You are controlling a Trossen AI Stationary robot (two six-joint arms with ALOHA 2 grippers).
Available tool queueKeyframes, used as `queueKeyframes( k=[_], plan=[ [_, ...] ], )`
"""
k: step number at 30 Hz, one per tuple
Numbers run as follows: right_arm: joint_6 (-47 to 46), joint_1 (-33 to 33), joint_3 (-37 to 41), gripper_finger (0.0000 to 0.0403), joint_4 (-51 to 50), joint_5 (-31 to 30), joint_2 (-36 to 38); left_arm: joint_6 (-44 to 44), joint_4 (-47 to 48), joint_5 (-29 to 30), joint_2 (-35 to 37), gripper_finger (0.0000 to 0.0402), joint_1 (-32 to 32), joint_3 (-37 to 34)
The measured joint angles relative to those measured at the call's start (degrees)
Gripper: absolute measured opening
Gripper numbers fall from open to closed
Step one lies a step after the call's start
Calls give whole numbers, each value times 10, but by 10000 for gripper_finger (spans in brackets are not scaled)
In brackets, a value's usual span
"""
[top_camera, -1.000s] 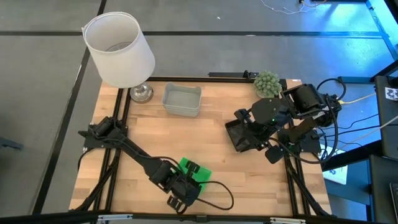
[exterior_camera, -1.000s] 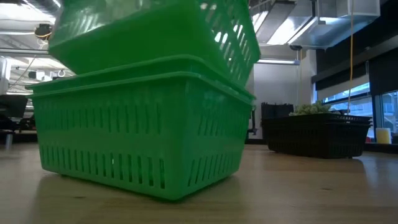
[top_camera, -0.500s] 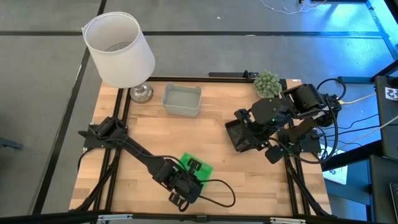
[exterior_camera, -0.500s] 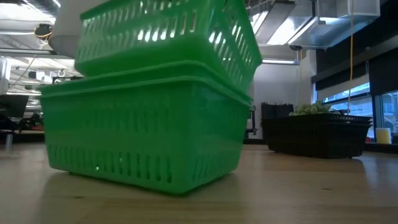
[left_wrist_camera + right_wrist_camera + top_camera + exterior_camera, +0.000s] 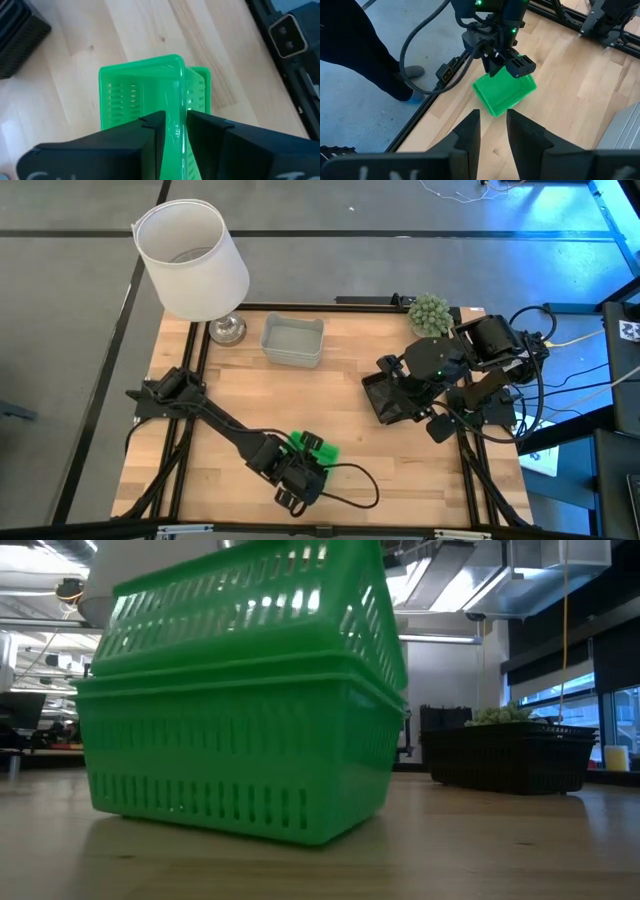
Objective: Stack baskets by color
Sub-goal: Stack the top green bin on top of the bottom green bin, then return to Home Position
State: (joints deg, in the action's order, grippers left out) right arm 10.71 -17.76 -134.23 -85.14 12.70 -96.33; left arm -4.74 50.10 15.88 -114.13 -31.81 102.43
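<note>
The left gripper [image 5: 305, 463], at six o'clock on the table [image 5: 345, 400], straddles the top green basket's [image 5: 142, 92] wall, fingers slightly parted. The right gripper [image 5: 492, 131], at three o'clock over the black baskets [image 5: 390, 398], is narrowly open and empty.

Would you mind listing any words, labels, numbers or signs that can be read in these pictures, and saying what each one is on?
No text can be read in full in any view.
Pale marks at the bottom edge of the left gripper body in the left wrist view: cut off, unreadable.
Pale marks at the bottom edge of the right gripper body in the right wrist view: cut off, unreadable.
Black-and-white square marker at the right edge of the high view: a pattern, no words.
The green baskets carry no label.
</note>
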Motion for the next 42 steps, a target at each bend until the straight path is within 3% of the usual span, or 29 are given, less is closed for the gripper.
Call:
queueKeyframes(
  k=[8,15,25,30,42],
  plan=[
    [0,0,0,94,0,0,0,-11,6,-8,-3,61,10,0],
    [-1,0,0,94,0,0,0,-8,19,-6,-25,6,9,0],
    [-1,0,0,94,0,0,0,-3,19,-5,-33,4,9,-1],
    [-47,-3,0,94,0,0,0,-11,24,5,12,1,10,-1],
    [-74,-6,4,87,-30,9,-8,-43,93,104,149,0,14,-1]
  ],
)
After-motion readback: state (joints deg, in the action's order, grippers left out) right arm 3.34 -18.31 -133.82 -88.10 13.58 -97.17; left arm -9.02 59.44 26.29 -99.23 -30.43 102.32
